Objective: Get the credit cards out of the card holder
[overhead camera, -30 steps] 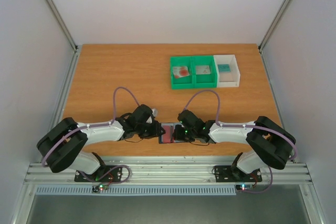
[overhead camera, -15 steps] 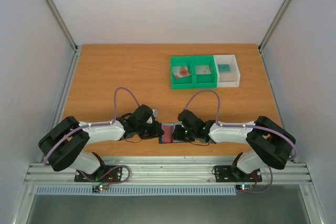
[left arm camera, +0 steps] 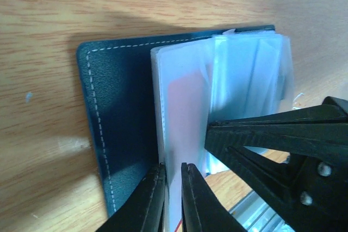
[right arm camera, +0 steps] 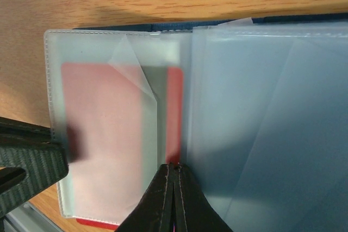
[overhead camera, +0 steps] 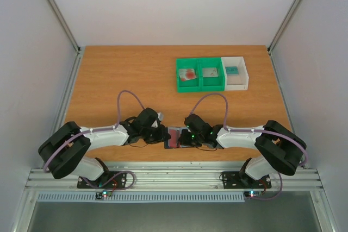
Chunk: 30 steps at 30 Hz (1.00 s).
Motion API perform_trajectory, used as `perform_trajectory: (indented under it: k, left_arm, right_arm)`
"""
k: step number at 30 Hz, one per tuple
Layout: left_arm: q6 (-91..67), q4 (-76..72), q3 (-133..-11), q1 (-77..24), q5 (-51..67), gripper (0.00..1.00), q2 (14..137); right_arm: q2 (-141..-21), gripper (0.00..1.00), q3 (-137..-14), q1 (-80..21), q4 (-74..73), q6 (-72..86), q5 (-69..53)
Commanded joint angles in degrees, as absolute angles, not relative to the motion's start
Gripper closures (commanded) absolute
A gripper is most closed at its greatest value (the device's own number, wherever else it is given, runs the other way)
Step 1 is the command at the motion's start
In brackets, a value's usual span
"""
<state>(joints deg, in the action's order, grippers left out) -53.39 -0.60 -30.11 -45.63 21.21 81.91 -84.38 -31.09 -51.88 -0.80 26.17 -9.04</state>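
Observation:
The dark navy card holder [overhead camera: 174, 137] lies open on the table between both grippers, its clear sleeves fanned out [left arm camera: 244, 80]. A red and pink credit card [right arm camera: 103, 123] sits inside the outermost sleeve, with a red edge showing below it. My left gripper [left arm camera: 173, 172] is slightly open around the edge of that sleeve with the card in it; one of its fingers [right arm camera: 32, 158] shows at the left of the right wrist view. My right gripper [right arm camera: 174, 167] is shut with nothing between its jaws. Its tip rests on the sleeves beside the card.
At the back right stand a green double bin [overhead camera: 200, 81] and a white bin [overhead camera: 243, 74], each compartment holding a card. The card holder lies close to the table's near edge, where a metal rail [left arm camera: 244, 213] runs.

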Motion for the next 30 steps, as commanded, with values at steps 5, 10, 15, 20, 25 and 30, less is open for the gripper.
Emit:
perform_trajectory:
  k: [5,10,15,20,25,30]
  left_arm:
    - [-53.27,-1.5,-32.55,-45.96,22.16,0.92,79.53]
    - [-53.43,-0.96,-33.03,-46.42,22.17,0.9,79.25]
    - [-53.32,-0.26,-33.54,-46.85,21.73,0.9,78.4]
    - [-53.42,-0.26,-33.73,-47.35,21.79,0.88,78.91]
    - [-53.31,-0.27,-33.98,-47.55,21.38,0.87,79.39]
    - [-52.79,2.85,-34.39,-47.6,19.52,0.83,80.01]
  right_arm:
    - [-84.73,0.99,-29.53,-52.38,-1.93,27.02,-7.7]
    - [-84.52,0.99,-29.49,-52.38,-1.93,26.98,-7.65]
    - [-84.43,0.99,-29.44,-52.38,-1.86,26.92,-7.65]
    - [-84.29,0.99,-29.36,-52.38,-1.76,26.95,-7.69]
    - [-84.09,0.99,-29.18,-52.39,-1.75,26.99,-7.56]
    - [-83.64,0.99,-29.01,-52.38,-1.82,26.91,-7.39]
